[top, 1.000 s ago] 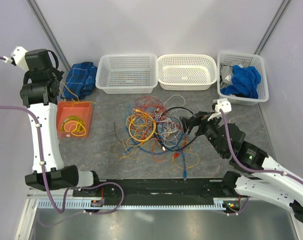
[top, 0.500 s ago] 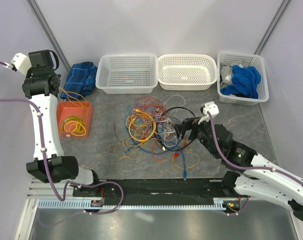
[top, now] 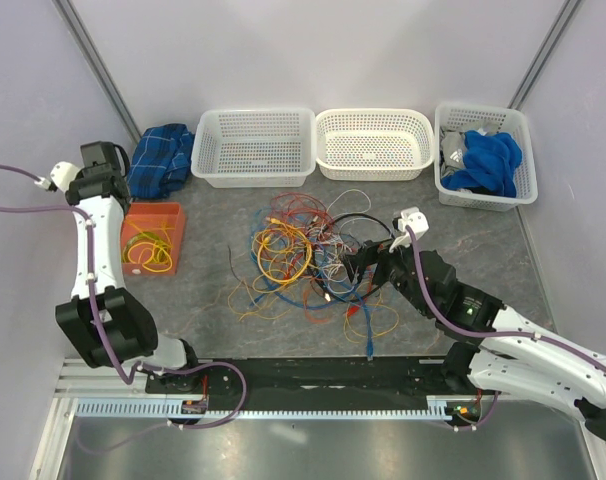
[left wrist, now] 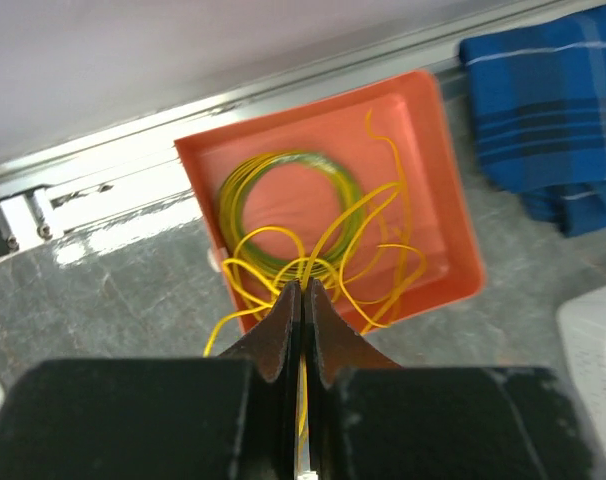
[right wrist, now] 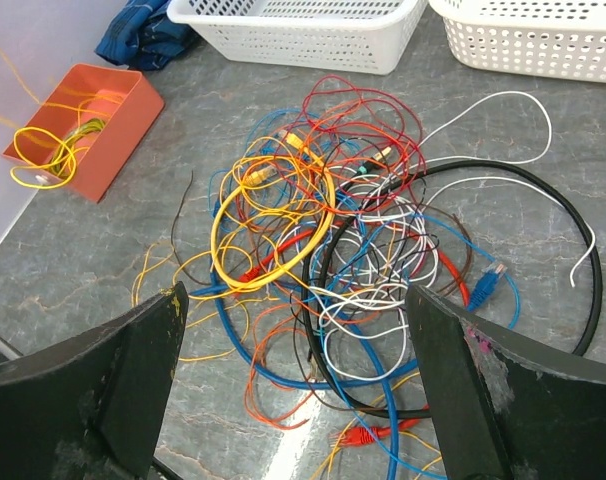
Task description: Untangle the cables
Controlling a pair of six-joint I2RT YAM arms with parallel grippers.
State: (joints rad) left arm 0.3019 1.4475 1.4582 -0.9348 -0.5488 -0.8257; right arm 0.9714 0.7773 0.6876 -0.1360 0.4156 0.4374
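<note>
Out in the middle of the grey surface (top: 203,290) lie the cables (top: 308,262), a loose heap of yellow, orange, red, blue, white and grey strands crossing over one another. A thicker black loop (right wrist: 543,198) curves round the right side of the heap, and a blue cable with a plug (right wrist: 488,282) lies inside that curve. The right tool (right wrist: 293,295) hangs well above the surface at the heap's right edge with its fingers (right wrist: 133,380) spread wide, nothing between them; through the gap you see the tangle just beyond.

Over at the left, an orange tray (left wrist: 438,210) sits well apart from the heap and holds a coil of yellow wire (left wrist: 283,157) with loose yellow loops spilling towards its near rim. The left tool (left wrist: 301,285) hovers above that rim, its fingers pressed together, and a thin yellow strand runs down the seam between them, so it looks to be pinching that wire.

A blue plaid cloth (top: 163,160) lies just behind the tray. Three white baskets (top: 255,147) stand along the back; the rightmost holds a blue towel (top: 491,160).
</note>
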